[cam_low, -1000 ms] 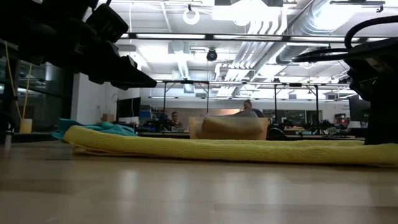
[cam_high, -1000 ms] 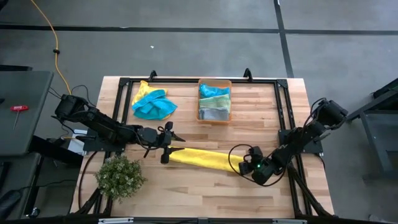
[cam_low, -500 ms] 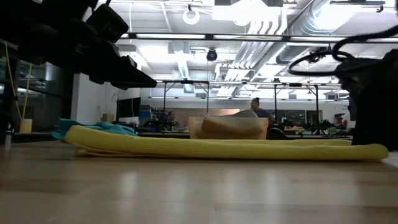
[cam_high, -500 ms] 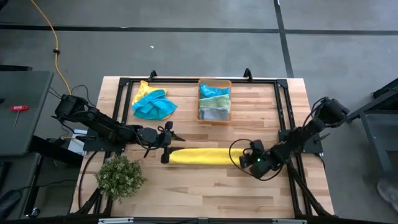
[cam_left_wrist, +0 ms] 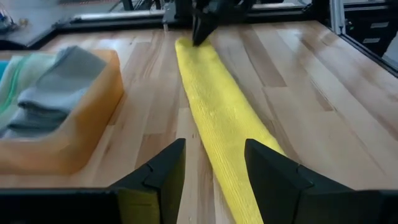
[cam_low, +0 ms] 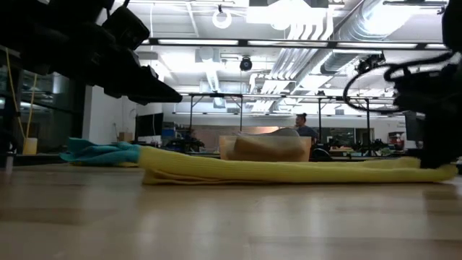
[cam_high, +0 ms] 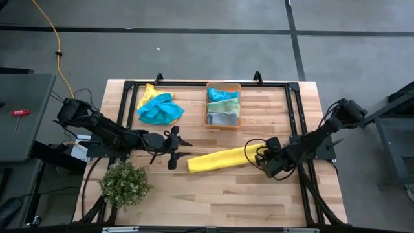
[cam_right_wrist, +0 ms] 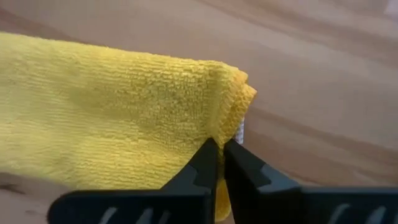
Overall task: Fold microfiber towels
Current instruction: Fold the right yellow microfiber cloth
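A yellow microfiber towel (cam_high: 222,158), folded into a long strip, lies flat on the wooden table (cam_high: 207,194); in the low view the strip (cam_low: 289,171) rests along its whole length. My right gripper (cam_high: 262,157) is shut on its right end. My left gripper (cam_high: 176,153) hovers open just off the strip's left end, raised above the table (cam_low: 141,81). In the left wrist view its gripper (cam_left_wrist: 214,149) looks along the strip (cam_left_wrist: 217,106), touching nothing. A teal-blue towel (cam_high: 159,109) lies crumpled at the far left over another yellow one (cam_high: 147,90). My right gripper (cam_right_wrist: 221,147) pinches the strip's right end at its folded corner (cam_right_wrist: 227,118) between the two fingers, taking several layers. The fingers come steeply down from above, across the strip's end. The towel lies on the table, and a small white tag (cam_right_wrist: 240,130) shows beside the fingers.
An orange bin (cam_high: 223,103) at the far middle holds folded teal, green and grey towels. A small bushy plant (cam_high: 124,183) stands at the near left. A black frame (cam_high: 294,116) runs round the table. Bare wood lies along the near edge.
My right gripper has moved toward the table's far edge with the strip's right end. The strip has swung from slanting toward the near right to slanting toward the far right. Its left end has slid toward the right, away from my left gripper.
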